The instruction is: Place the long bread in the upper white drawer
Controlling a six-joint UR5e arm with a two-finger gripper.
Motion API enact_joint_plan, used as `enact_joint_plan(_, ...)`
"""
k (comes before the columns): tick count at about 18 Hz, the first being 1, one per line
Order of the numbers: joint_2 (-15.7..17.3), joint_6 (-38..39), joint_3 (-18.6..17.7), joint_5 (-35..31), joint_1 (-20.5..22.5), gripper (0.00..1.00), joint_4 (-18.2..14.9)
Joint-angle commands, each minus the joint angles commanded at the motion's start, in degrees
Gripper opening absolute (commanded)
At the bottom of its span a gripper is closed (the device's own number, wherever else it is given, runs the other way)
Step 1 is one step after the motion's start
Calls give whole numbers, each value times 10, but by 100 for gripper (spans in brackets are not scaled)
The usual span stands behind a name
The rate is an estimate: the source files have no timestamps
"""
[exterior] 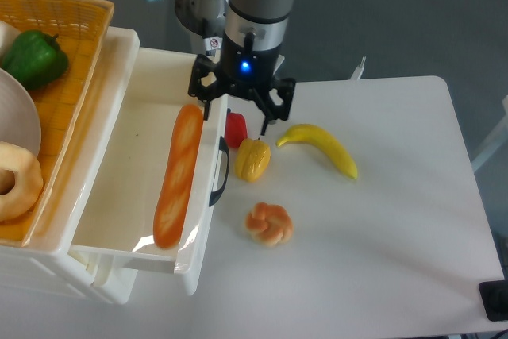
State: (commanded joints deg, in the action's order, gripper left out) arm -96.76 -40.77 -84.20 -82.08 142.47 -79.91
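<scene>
The long bread (178,176) is an orange-brown loaf with a paler strip. It lies lengthwise inside the upper white drawer (119,164), along the drawer's right wall, with its near end by the front corner. The drawer is pulled open, and its dark curved handle (220,171) faces the table. My gripper (238,110) hangs over the drawer's right wall near the far end of the bread. Its jaws are spread wide and hold nothing. One fingertip (208,99) is just above the bread's far end and the other (268,121) is over the table.
A yellow woven basket (75,53) on the left holds a green pepper (33,57), a pale doughnut (16,180) and a white plate (20,117). On the white table lie a red item (236,127), a yellow pepper (252,159), a banana (321,148) and a knotted bun (269,224).
</scene>
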Motion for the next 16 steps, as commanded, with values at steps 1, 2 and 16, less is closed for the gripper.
enact_joint_plan(1,-4,-12,-1,-9,1,100,7)
enact_joint_plan(2,-9,-25,-1,-21,1,100,9)
enact_joint_plan(16,-80,-60,-1,-97,4,100,63)
